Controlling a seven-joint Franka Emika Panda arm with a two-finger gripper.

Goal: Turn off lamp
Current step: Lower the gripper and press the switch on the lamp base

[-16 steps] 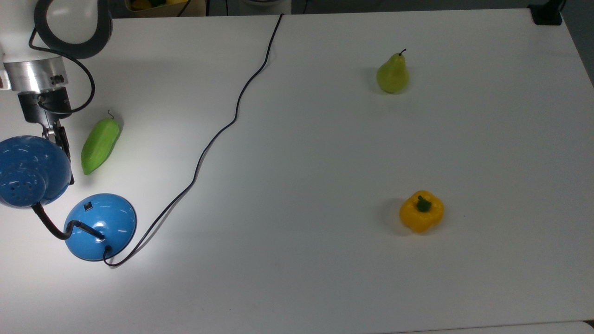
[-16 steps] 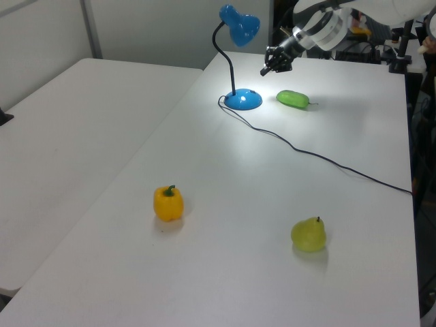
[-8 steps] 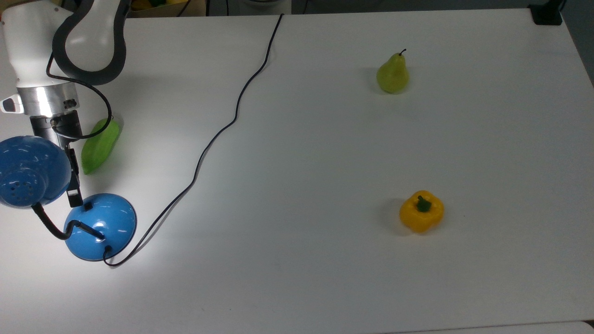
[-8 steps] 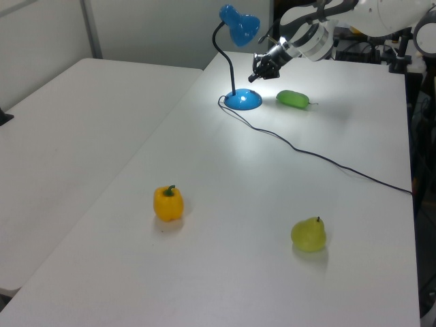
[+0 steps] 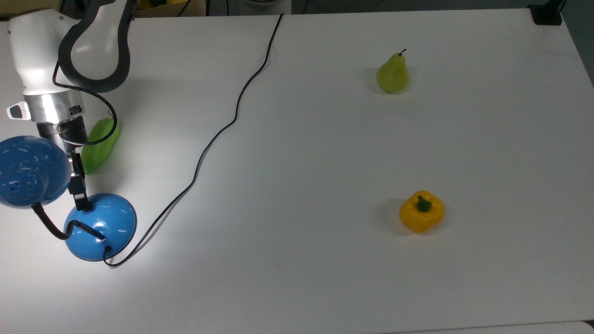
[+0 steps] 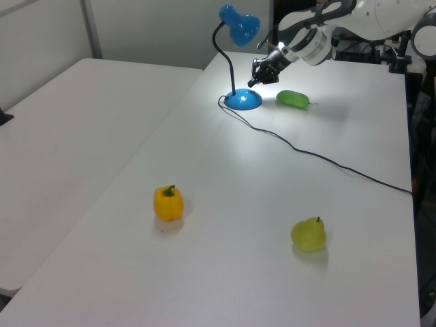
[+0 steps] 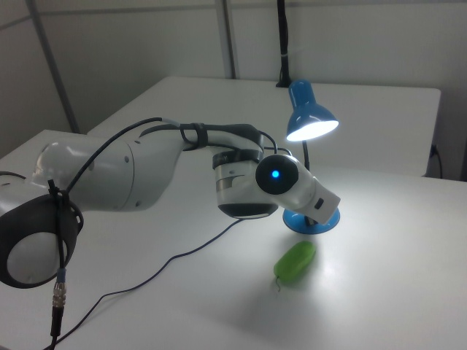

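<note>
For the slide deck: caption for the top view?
Gripper at the lit blue lamp's base; cucumber, pear, yellow pepper lie untouched.

Glossy blue lamp (image 5: 100,227), matt table (image 5: 325,185)

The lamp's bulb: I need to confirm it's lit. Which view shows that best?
The right view: it looks up into the lamp shade, which glows bright. The top view sees the shade's blue back; the left view shows a bright patch on the table.

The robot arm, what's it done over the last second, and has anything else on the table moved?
The gripper came down from beside the round perforated blue shade to the glossy blue dome base, its tip now at the switch spot. The lamp is still lit. The green oblong vegetable, pear, yellow bell pepper and black cord stayed put.
</note>
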